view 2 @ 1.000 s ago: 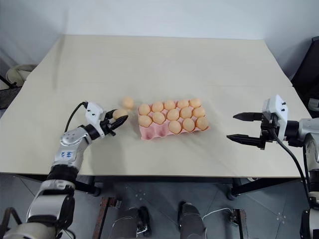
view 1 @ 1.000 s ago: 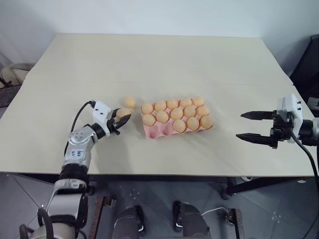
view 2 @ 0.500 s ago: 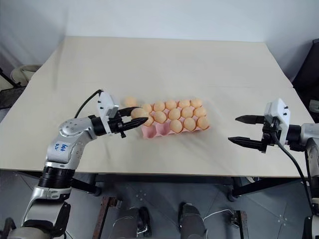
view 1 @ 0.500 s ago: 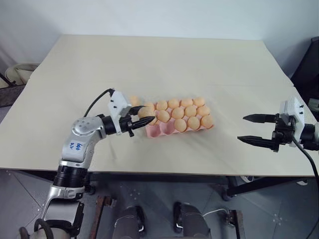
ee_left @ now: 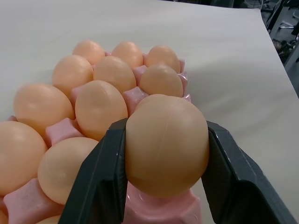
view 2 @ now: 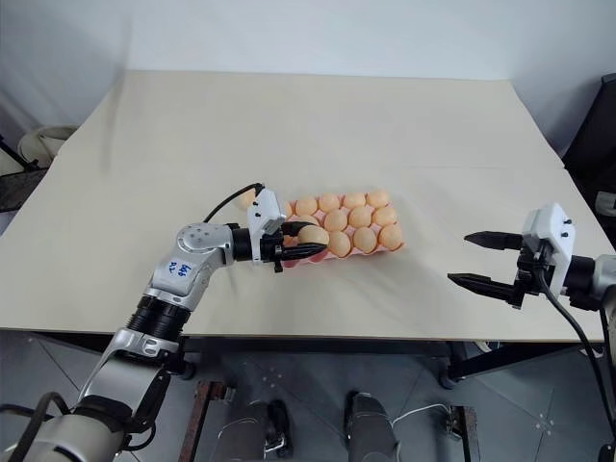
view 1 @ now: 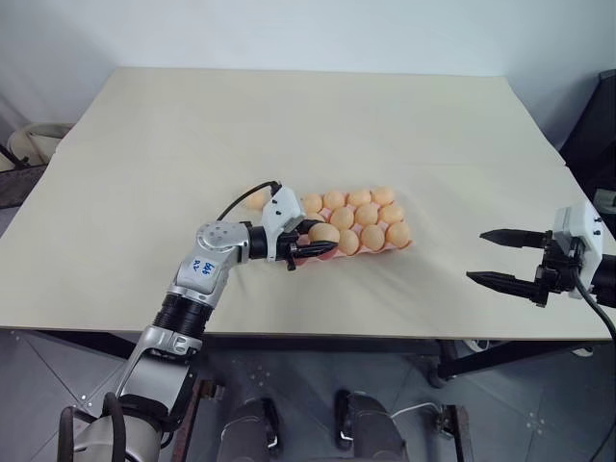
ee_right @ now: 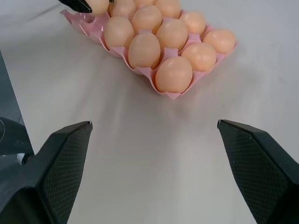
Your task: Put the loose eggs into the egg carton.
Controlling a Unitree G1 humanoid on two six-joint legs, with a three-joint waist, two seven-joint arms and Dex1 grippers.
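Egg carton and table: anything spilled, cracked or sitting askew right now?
Nothing spilled or cracked. The egg carton lies flat, its eggs seated in their cups. One loose egg sits on the table by the carton's far-left corner. The left gripper holds another egg over the carton's near row.

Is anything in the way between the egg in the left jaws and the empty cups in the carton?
Nothing visible. The left gripper holds the egg over the near-left part of the egg carton, where pink empty cups show. The neighbouring eggs sit in their own cups beside that spot.
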